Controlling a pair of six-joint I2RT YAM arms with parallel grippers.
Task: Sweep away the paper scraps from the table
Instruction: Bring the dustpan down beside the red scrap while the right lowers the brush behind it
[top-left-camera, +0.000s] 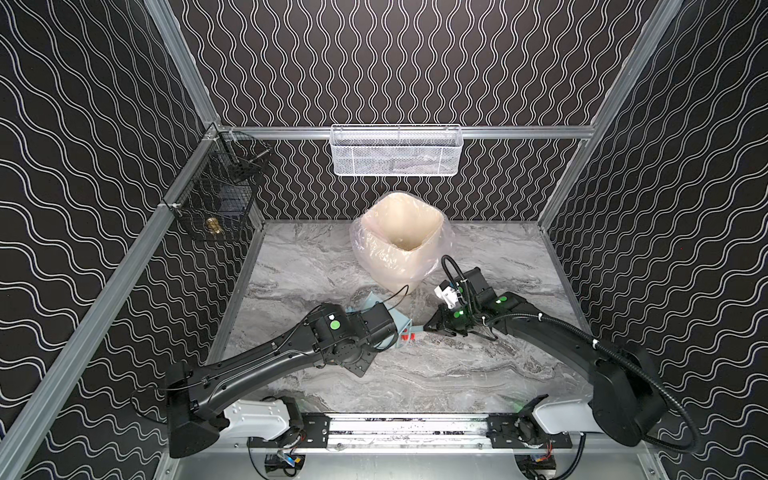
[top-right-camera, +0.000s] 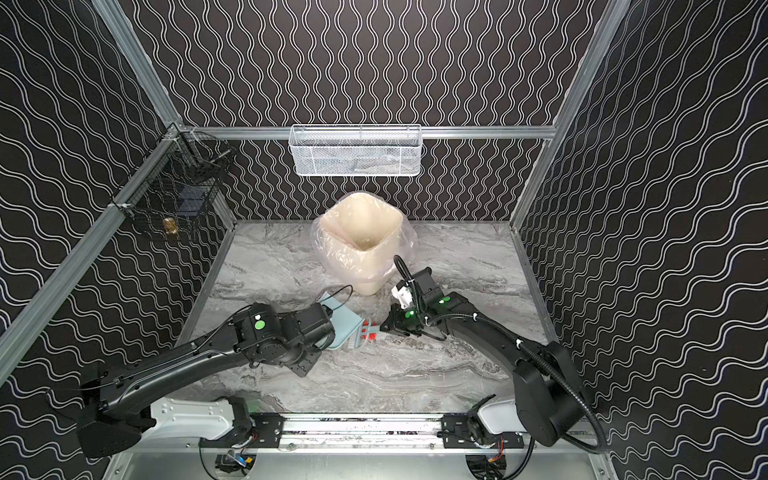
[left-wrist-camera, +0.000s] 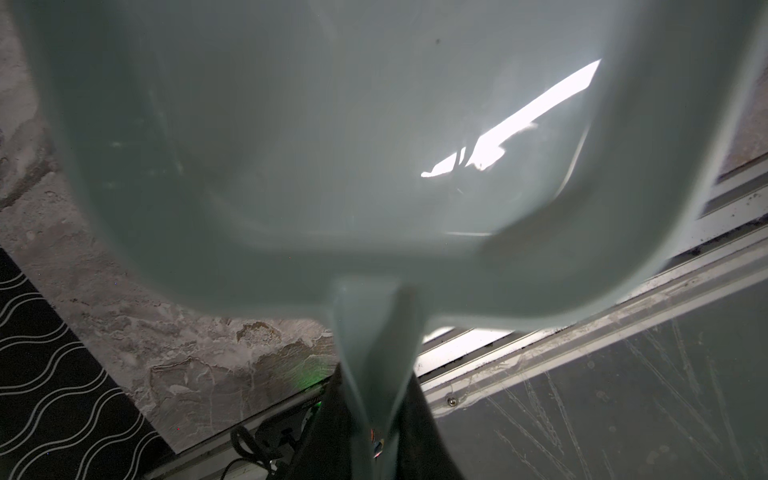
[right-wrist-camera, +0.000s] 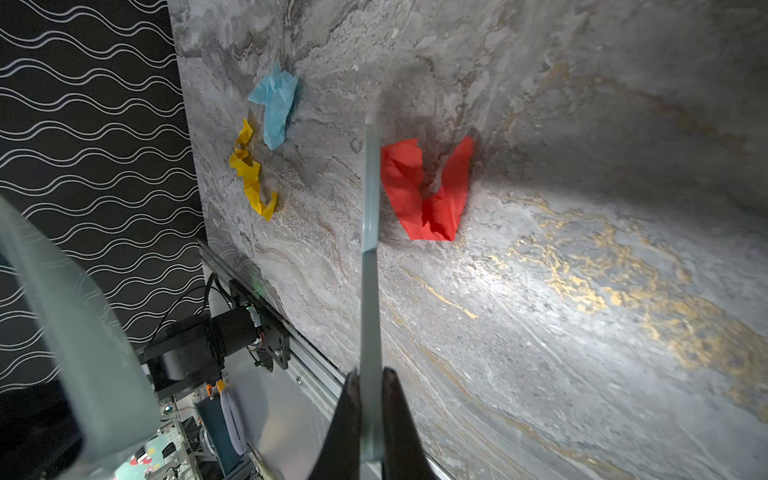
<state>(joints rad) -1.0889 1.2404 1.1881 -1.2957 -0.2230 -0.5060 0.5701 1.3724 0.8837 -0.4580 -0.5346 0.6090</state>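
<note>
My left gripper is shut on the handle of the pale blue dustpan, which is held up above the table at mid-left under my wrist. My right gripper is shut on the thin pale blue brush handle, just right of the dustpan in both top views. In the right wrist view a red paper scrap lies beside the brush's far end. A light blue scrap and a yellow scrap lie further off near the wall. Red scraps show at the dustpan's mouth.
A cream bin lined with a clear bag stands at the back middle, close behind both grippers. A white mesh basket hangs on the back rail and a black wire basket on the left rail. Aluminium rails edge the table.
</note>
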